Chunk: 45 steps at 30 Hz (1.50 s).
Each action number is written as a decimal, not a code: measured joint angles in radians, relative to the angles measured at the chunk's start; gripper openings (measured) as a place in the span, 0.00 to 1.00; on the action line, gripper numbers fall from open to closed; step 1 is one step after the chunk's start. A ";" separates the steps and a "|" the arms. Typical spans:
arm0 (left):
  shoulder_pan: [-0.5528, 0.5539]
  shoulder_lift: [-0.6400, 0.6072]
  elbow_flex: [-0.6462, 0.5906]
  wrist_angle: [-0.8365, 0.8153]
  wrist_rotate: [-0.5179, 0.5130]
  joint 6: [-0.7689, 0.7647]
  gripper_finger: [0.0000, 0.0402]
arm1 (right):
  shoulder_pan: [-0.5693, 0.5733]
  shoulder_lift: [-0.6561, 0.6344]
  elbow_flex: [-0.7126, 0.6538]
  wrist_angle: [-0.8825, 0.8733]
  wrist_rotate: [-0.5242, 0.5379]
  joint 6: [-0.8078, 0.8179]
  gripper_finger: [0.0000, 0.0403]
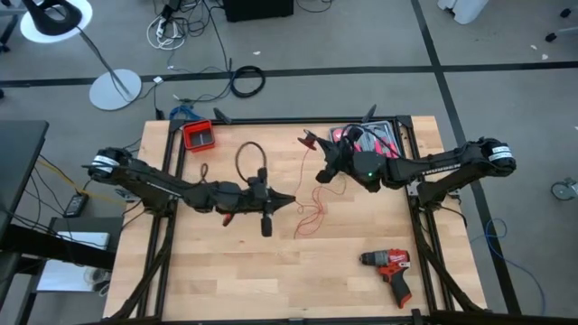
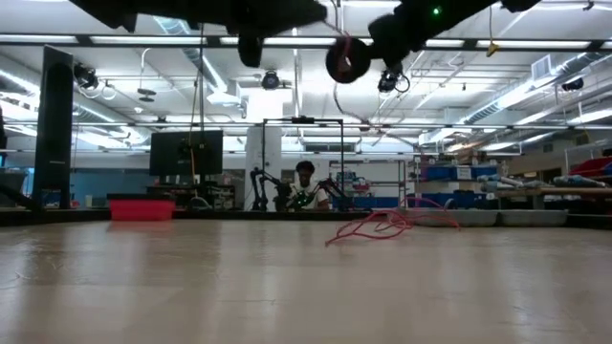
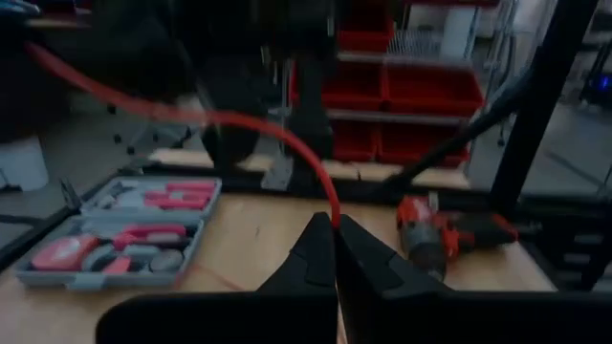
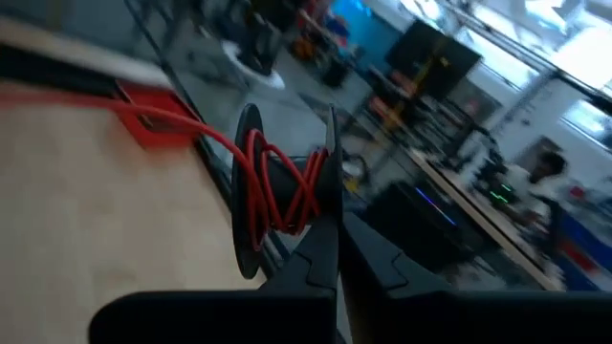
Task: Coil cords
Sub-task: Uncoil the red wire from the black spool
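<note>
Cords (image 1: 312, 203), thin and limp, which I hold with both grippers closed: left gripper (image 3: 335, 225) pinching the red wire, right gripper (image 4: 330, 205) gripping the spool (image 4: 277, 191).

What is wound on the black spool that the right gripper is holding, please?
Several turns of red cord sit on the spool, pinched by the right gripper. One strand runs off toward the red bin. The winding's far side is hidden behind the flange.
</note>
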 joint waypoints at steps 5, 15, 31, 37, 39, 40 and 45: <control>0.013 0.097 0.012 0.001 -0.025 0.002 0.00 | 0.009 0.000 0.000 0.106 -0.067 0.024 0.00; 0.026 0.195 0.014 0.069 -0.058 0.001 0.00 | 0.076 -0.008 0.000 0.128 -0.090 0.073 0.00; 0.024 0.021 0.013 -0.399 -0.270 -0.026 0.00 | 0.301 -0.087 0.000 -0.496 0.023 0.296 0.00; 0.014 -0.084 0.013 -0.378 -0.276 0.021 0.00 | 0.283 -0.086 0.000 -0.713 0.023 0.446 0.00; 0.005 -0.105 0.013 -0.353 -0.276 0.037 0.00 | 0.265 -0.086 0.000 -0.754 0.024 0.471 0.00; 0.000 -0.111 0.013 -0.334 -0.269 0.050 0.00 | 0.252 -0.086 0.000 -0.770 0.024 0.481 0.00; -0.029 -0.117 0.013 -0.223 -0.199 0.055 0.00 | 0.162 -0.085 0.000 -0.788 0.090 0.482 0.00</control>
